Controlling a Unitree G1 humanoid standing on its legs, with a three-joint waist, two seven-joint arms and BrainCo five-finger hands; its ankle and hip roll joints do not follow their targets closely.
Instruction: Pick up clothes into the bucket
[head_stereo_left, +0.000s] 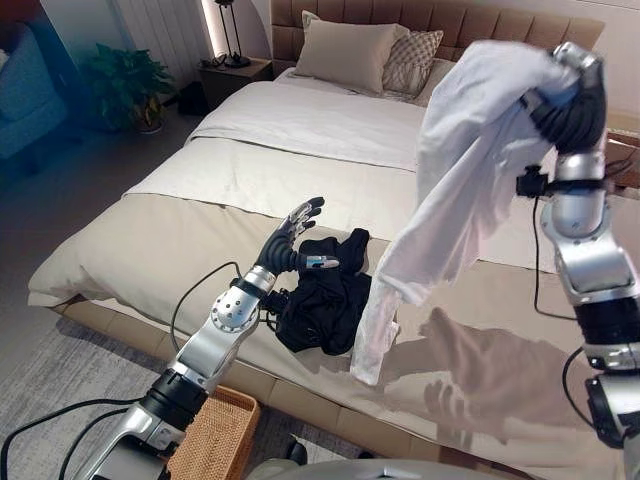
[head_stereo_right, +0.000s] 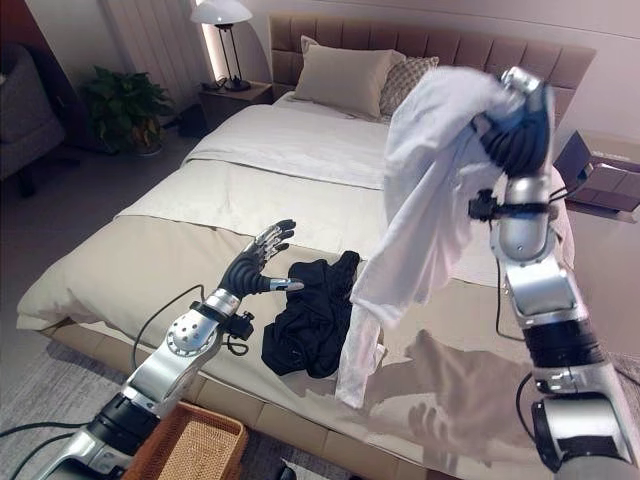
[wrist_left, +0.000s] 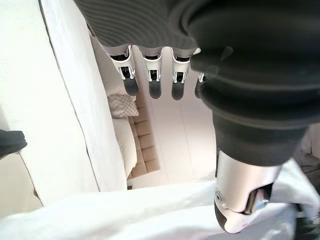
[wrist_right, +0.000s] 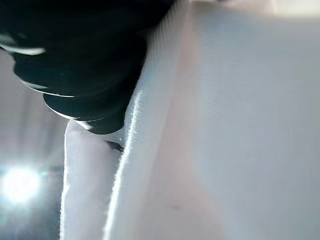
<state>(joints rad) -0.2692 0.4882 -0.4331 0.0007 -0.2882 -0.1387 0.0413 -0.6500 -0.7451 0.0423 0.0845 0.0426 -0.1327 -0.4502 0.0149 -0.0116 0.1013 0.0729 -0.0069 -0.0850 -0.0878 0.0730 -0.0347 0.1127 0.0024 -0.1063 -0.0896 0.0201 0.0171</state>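
White shirt (wrist_right: 225, 125) hangs clutched in the raised right hand (head_stereo_left: 572, 85); left hand (wrist_left: 150, 75) hovers fingers straight beside black clothes (head_stereo_right: 310, 320).

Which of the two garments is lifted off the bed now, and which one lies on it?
The white garment hangs in the air from the raised right hand. The black garment lies crumpled on the bed beside the open left hand.

Home bedroom: bed (head_stereo_left: 300, 170), pillows (head_stereo_left: 345, 55), lamp (head_stereo_right: 222, 40).

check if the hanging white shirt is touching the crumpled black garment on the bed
Cannot tell. In the left eye view the white shirt, held up by the right hand, overlaps the black garment's edge, with no clear contact or gap.
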